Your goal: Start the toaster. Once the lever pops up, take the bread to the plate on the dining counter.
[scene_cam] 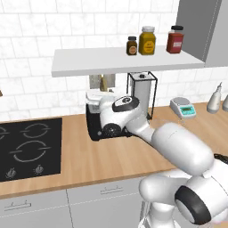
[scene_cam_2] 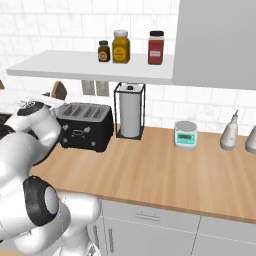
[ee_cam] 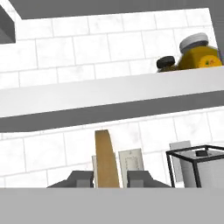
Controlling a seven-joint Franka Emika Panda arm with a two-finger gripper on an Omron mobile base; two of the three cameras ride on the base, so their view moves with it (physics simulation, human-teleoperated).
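The black toaster (scene_cam_2: 85, 127) stands on the wood worktop against the tiled wall; my arm covers most of it in the left base view, where its left side (scene_cam: 92, 124) shows. My gripper (ee_cam: 109, 179) is shut on the bread (ee_cam: 106, 159), a thin tan slice standing upright and edge-on between the two fingertips. The bread (scene_cam_2: 59, 90) is held above the toaster's left end, just under the white wall shelf (scene_cam_2: 90, 67). In the left base view the gripper (scene_cam: 103, 84) points up behind my wrist. The plate and the dining counter are out of view.
A paper towel holder (scene_cam_2: 130, 117) stands right of the toaster, then a small kitchen scale (scene_cam_2: 185, 134) and two bottles (scene_cam_2: 230, 132). Three jars (scene_cam_2: 120, 46) sit on the shelf. A black hob (scene_cam: 29, 147) lies at the left of the worktop.
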